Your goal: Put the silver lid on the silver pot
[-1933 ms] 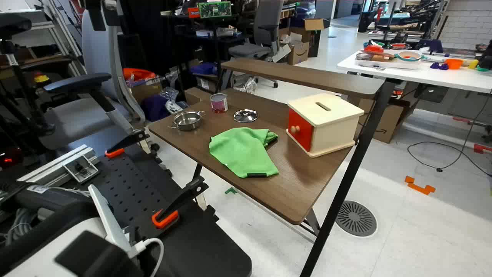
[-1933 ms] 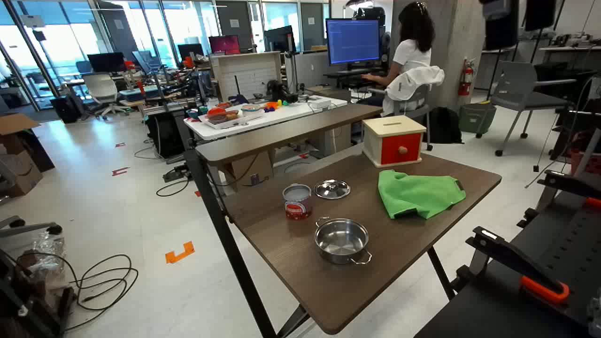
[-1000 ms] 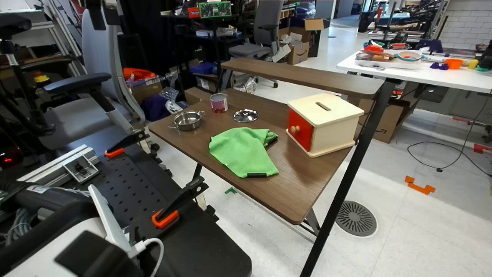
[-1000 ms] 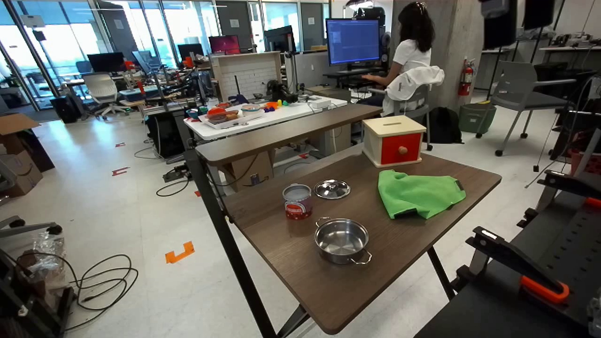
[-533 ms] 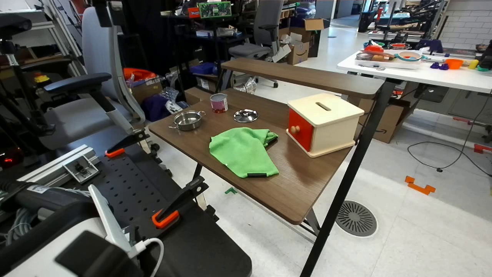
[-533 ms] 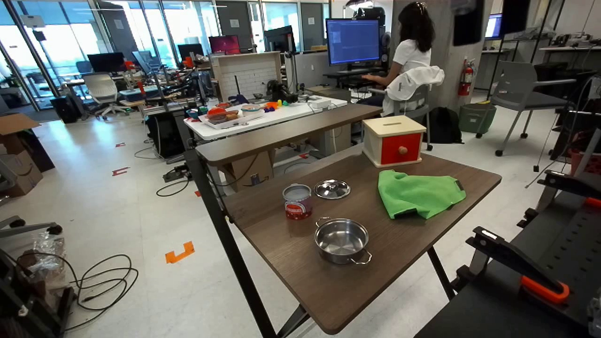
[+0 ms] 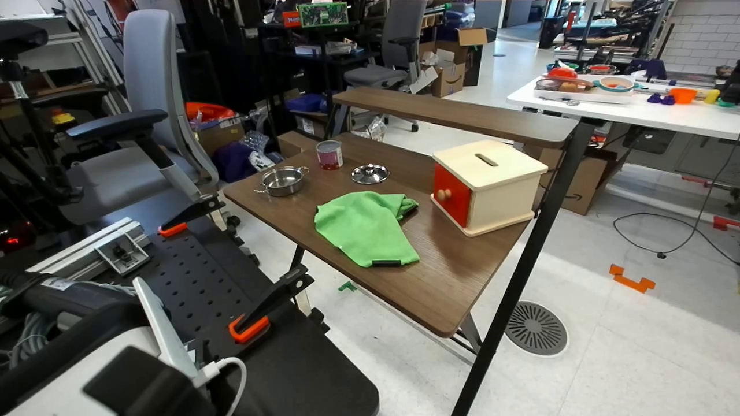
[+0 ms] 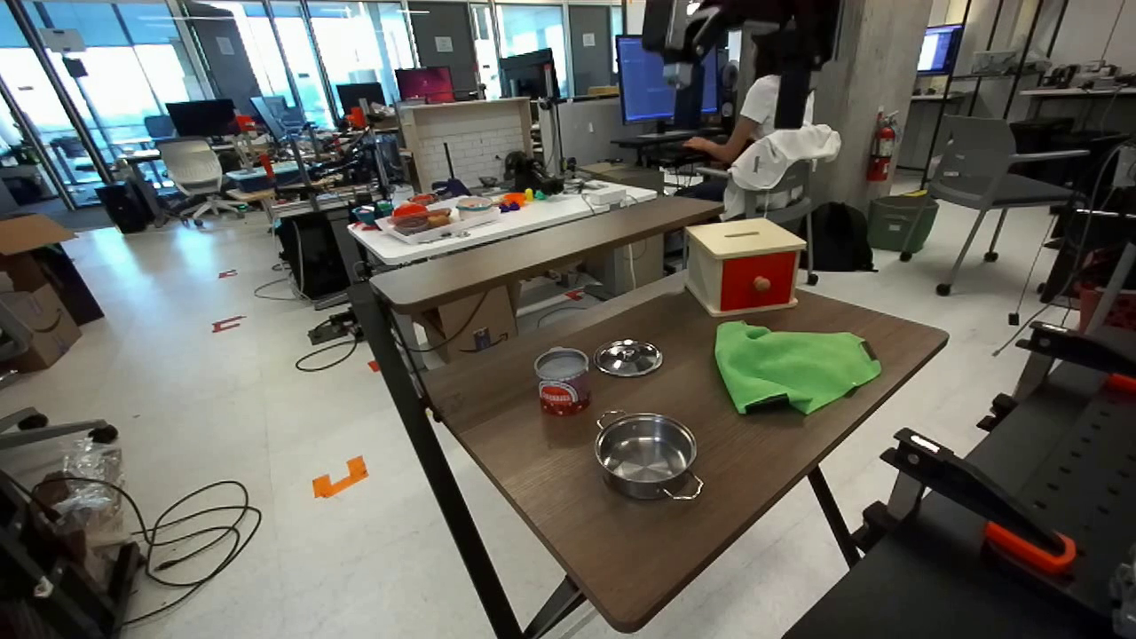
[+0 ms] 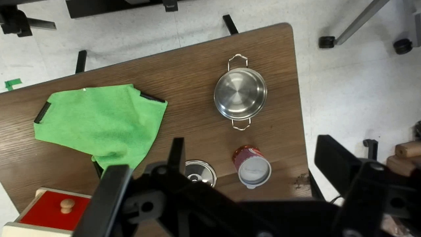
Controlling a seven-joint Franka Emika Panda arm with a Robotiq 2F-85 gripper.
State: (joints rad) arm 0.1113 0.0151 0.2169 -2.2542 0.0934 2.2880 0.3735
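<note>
The silver lid (image 7: 370,174) lies flat on the brown table in both exterior views (image 8: 628,358). In the wrist view the lid (image 9: 204,171) is partly hidden behind a finger. The silver pot (image 7: 282,181) stands upright and uncovered, with two wire handles, in both exterior views (image 8: 645,454). The pot also shows whole in the wrist view (image 9: 240,93). My gripper (image 9: 255,156) is open with nothing between its fingers, high above the table. It also hangs at the top of an exterior view (image 8: 739,102), well apart from lid and pot.
A pinkish cup (image 8: 563,382) stands beside the lid and near the pot. A green cloth (image 9: 105,121) lies on the table (image 8: 532,479). A wooden box with a red front (image 8: 745,266) stands behind it. A raised shelf (image 7: 457,115) runs along one table side.
My gripper has moved leftward and slightly lower in an exterior view, more fully into sight. It has moved a little rightward at the upper left of the opposite view. Lid and pot have not moved.
</note>
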